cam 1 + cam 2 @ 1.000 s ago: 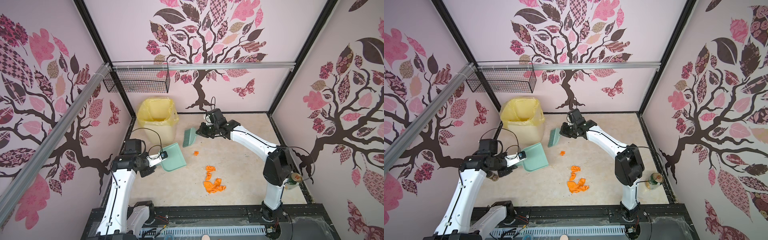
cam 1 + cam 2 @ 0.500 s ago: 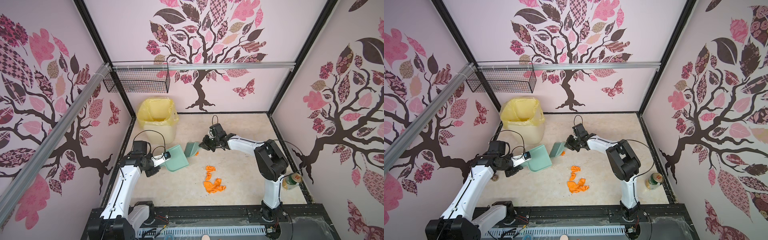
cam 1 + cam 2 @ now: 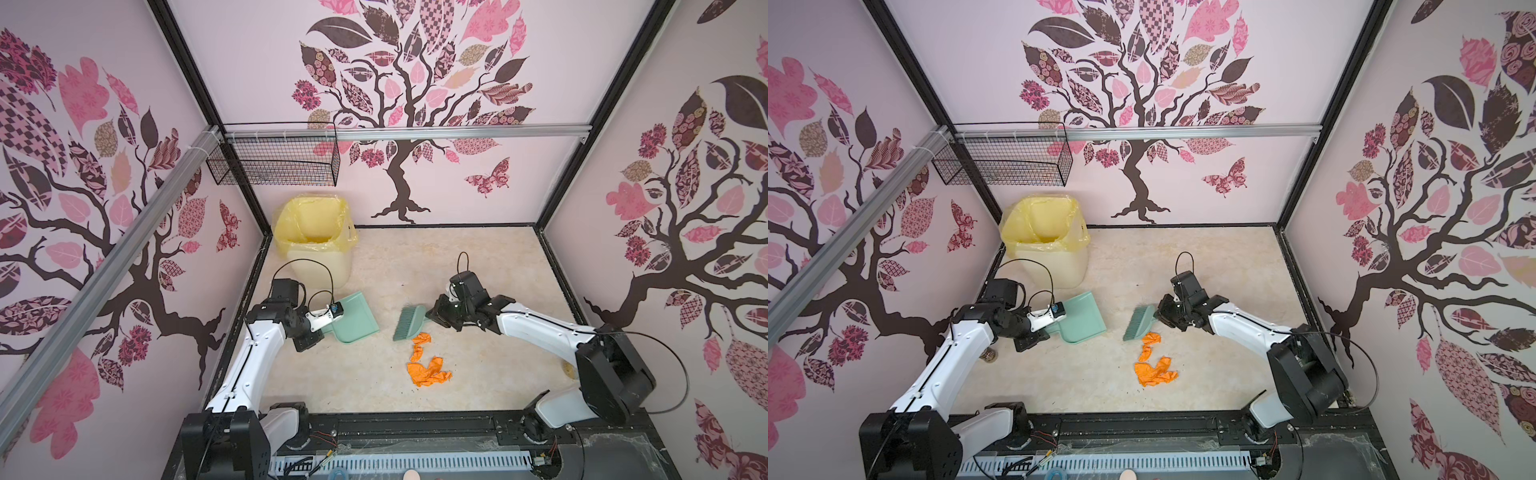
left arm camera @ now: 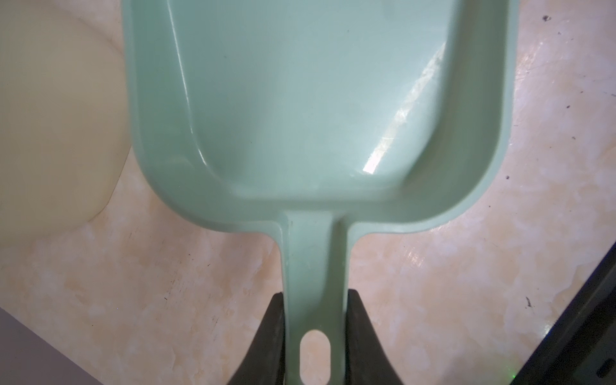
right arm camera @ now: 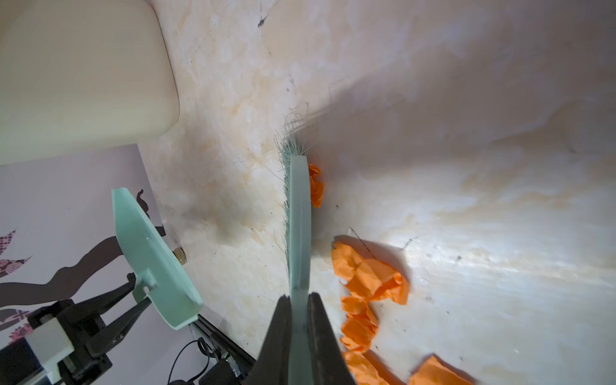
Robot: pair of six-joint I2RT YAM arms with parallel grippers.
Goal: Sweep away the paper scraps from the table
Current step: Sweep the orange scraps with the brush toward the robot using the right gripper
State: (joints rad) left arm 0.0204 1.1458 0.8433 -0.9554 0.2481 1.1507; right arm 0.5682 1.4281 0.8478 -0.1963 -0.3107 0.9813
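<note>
Crumpled orange paper scraps (image 3: 428, 368) (image 3: 1154, 368) (image 5: 366, 276) lie in a loose line near the middle of the beige table (image 3: 478, 270) (image 3: 1225, 266). My right gripper (image 3: 432, 318) (image 3: 1158, 316) (image 5: 300, 300) is shut on the handle of a teal brush (image 3: 409, 323) (image 3: 1139, 323) (image 5: 298, 213). The brush head sits just beyond the farthest scrap (image 3: 421, 337) (image 5: 315, 185). To the left, my left gripper (image 3: 328, 324) (image 3: 1052, 328) (image 4: 315, 333) is shut on the handle of the teal dustpan (image 3: 355, 318) (image 3: 1079, 318) (image 4: 316, 100). The pan's inside looks empty.
A cream bin with a yellow liner (image 3: 320, 249) (image 3: 1050, 245) (image 5: 83, 76) stands at the far left, just behind the dustpan. A black wire basket (image 3: 274, 162) hangs on the wall above it. Pink walls close three sides, and a black rail (image 3: 415, 419) runs along the near edge.
The right arm drew back and carried the brush from near the bin toward the near right, to the scraps. A tiny orange scrap that lay beside the brush is still beside it. The dustpan shifted slightly.
</note>
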